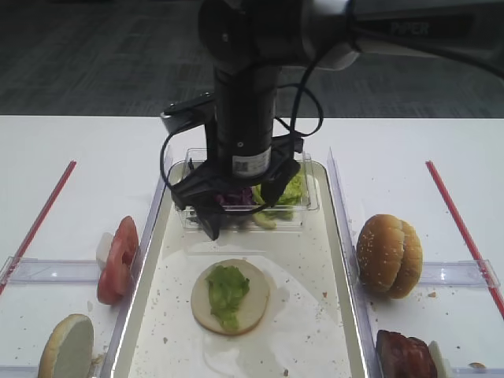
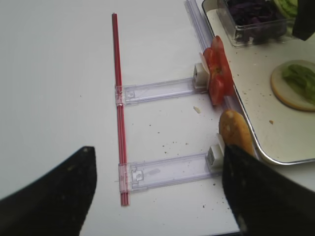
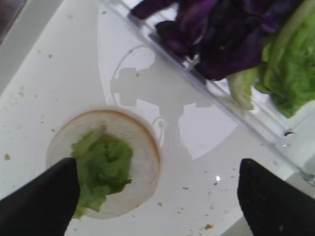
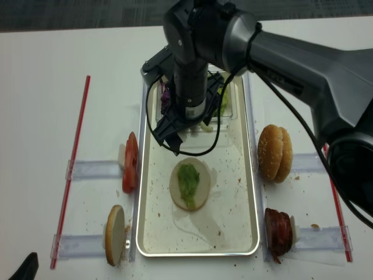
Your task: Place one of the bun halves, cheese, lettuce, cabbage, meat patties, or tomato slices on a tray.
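The right arm [image 1: 244,118] hides most of the clear tub [image 1: 311,206] and its purple cabbage [image 1: 236,197]. The lower frame edge cuts off the meat patty [image 1: 403,356] and the pale bun half [image 1: 67,348]. In the left wrist view both fingers [image 2: 54,191] are blurred dark shapes.

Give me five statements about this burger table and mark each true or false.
1. A flat bun half topped with lettuce lies on the tray. True.
2. The right gripper is shut on the lettuce. False: it is open, holding nothing, above the tray.
3. The purple cabbage sits in a clear tub. True.
4. The tomato slices lie on the tray. False: they stand on edge outside its left rim.
5. The sesame bun tops stand left of the tray. False: they stand to its right.
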